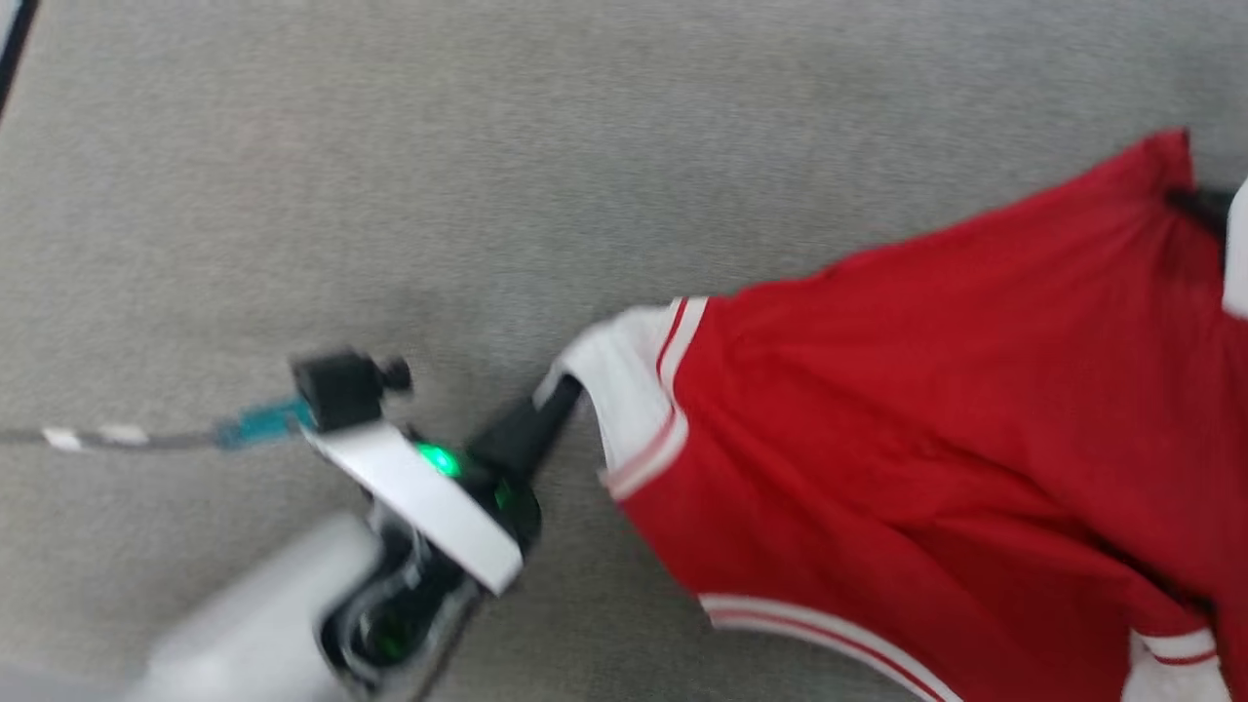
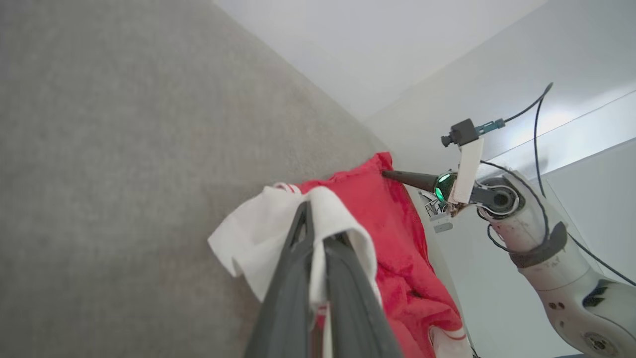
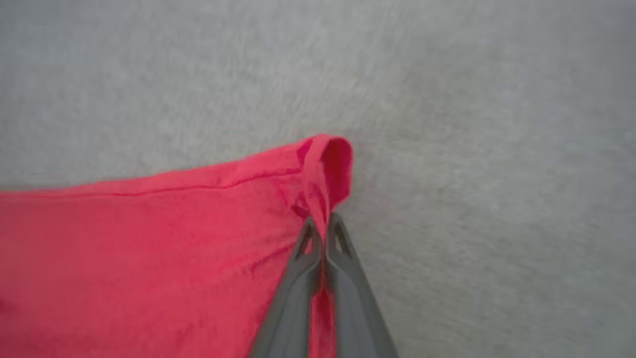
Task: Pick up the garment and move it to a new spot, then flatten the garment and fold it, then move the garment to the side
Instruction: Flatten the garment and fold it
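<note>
Over the grey surface [image 1: 292, 195] the garment [image 1: 926, 409] (red, white-trimmed) is held stretched out. Its white corner is clamped by the left end effector [image 2: 314, 226]; a red corner is pinched by the right end effector [image 3: 323, 231].

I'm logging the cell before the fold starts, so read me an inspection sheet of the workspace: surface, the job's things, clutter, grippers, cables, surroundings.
Surface: grey carpet-like surface, blurred in the head view.
Job's things: the garment, red with white panels and striped edging, spread between the two grippers, not folded.
Clutter: nothing seen.
Grippers: left gripper, fingers shut on a white panel; right gripper, fingers shut on a red corner.
Cables: teal-plugged cable runs to the left wrist camera; black cables loop off the right arm, apart from the cloth.
Surroundings: pale wall beyond the surface's edge.
</note>
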Motion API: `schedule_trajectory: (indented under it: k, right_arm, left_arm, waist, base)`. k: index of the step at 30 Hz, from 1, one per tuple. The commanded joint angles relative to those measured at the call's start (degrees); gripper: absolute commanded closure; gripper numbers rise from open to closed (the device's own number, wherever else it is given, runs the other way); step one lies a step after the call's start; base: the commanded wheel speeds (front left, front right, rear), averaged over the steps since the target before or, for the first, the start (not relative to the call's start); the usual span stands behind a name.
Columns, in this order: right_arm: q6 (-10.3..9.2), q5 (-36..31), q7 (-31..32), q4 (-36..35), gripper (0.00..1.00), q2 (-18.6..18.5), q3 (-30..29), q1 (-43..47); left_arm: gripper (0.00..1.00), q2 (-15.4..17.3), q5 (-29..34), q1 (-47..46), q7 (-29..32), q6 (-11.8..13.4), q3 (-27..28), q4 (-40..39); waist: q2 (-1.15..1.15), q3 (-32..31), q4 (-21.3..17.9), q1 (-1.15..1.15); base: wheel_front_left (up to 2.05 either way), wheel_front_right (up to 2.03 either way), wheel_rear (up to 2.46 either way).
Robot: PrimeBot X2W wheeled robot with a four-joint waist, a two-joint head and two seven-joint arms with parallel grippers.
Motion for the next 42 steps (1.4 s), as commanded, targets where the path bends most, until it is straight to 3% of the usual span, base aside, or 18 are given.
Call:
schedule_trajectory:
  k: [1,11,18,24,32,42]
  right_arm:
    - [-0.07,0.19,-2.12,1.39,1.0,0.9,-1.23,-3.54]
    - [-0.06,-2.84,-14.57,10.74,1.0,6.52,-6.13,-20.88]
    - [-0.08,-4.74,-25.59,17.51,1.0,10.07,-8.64,-30.65]
    - [-0.13,-5.41,-33.48,22.59,1.0,12.29,-9.52,-33.75]
    - [-0.11,-0.63,-34.21,23.59,1.0,12.18,-4.81,-23.91]
    - [-0.06,10.93,-34.22,9.67,1.0,6.39,1.9,3.44]
  left_arm:
    - [1.0,0.49,-0.62,-3.78,0.52,-0.1,0.88,0.63]
    - [1.0,2.58,-5.57,-26.62,5.15,-0.1,9.68,10.98]
    - [1.0,-0.55,-5.63,-45.02,3.08,-0.09,16.56,25.3]
    - [1.0,-2.66,-5.94,-52.69,3.17,0.02,17.8,29.67]
    - [1.0,-0.88,-6.84,-39.57,4.31,0.01,13.49,21.38]
    - [1.0,4.57,-8.7,-5.68,-0.22,0.01,13.82,1.89]
  waist:
    - [0.0,0.24,-1.93,0.0]
    - [0.0,1.92,-7.47,0.0]
    - [0.0,0.34,-10.43,0.0]
    - [0.0,-1.97,-11.78,0.0]
    - [0.0,-4.89,-12.22,0.0]
    - [0.0,-9.24,-11.37,0.0]
  base:
    - [0.0,0.0,0.0]
    - [0.0,0.0,0.0]
    - [0.0,0.0,0.0]
    - [0.0,0.0,0.0]
    - [0.0,0.0,0.0]
    - [0.0,0.0,0.0]
